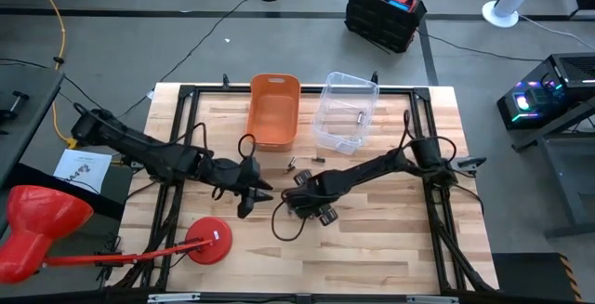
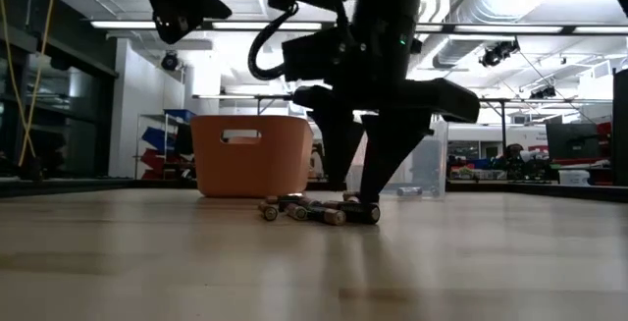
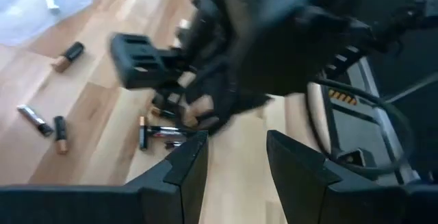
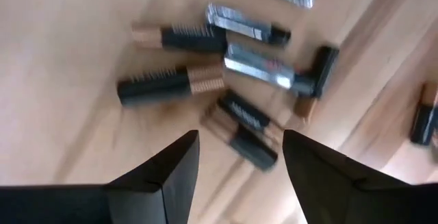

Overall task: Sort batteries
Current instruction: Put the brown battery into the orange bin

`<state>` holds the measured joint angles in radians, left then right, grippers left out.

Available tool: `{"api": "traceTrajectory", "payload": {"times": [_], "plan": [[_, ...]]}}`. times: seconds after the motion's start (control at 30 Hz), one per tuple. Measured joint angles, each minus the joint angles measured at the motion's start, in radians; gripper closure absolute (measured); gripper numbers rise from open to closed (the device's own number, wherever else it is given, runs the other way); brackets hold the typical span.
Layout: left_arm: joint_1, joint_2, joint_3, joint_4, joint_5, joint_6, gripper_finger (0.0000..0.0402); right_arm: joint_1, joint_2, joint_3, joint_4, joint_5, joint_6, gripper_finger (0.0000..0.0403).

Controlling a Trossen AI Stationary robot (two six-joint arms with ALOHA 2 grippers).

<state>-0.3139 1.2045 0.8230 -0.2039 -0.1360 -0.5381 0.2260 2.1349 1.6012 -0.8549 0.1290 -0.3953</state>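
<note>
Wrist- and low-visible: batteries (image 4: 226, 66) beneath fingers (image 4: 164, 176)

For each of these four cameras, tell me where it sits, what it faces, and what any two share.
High: overhead, straight down on table, both arms, orange bin, clear bin.
Low: table height, level across; right gripper above batteries.
Left wrist: past open left gripper toward right arm.
Right wrist: between open fingers, down onto batteries.
Shared: low and right wrist show the same pile.
</note>
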Motion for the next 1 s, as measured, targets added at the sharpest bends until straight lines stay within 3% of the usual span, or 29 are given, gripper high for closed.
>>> {"api": "traceTrajectory", "payload": {"times": [0.13,0.6,0.73,0.9,1.0], "plan": [[-0.019,0.000,0.000,0.000,-0.021,-0.003,0.0260,-0.015,0.004,0.010,-0.047,-0.002,-0.042,0.0197],[-0.023,0.000,0.000,0.014,-0.162,-0.063,0.0260,-0.017,-0.005,-0.077,0.055,-0.048,-0.098,0.0204],[-0.021,0.000,0.000,0.016,-0.207,-0.061,0.0260,-0.017,-0.002,-0.078,0.059,-0.071,-0.081,0.0256],[-0.019,-0.005,0.007,0.025,-0.225,-0.086,0.0260,-0.031,-0.004,-0.077,0.045,-0.089,-0.031,0.0374],[-0.019,-0.024,0.042,0.034,-0.228,-0.094,0.0260,-0.052,-0.044,-0.081,-0.001,-0.074,-0.006,0.0377]]}}
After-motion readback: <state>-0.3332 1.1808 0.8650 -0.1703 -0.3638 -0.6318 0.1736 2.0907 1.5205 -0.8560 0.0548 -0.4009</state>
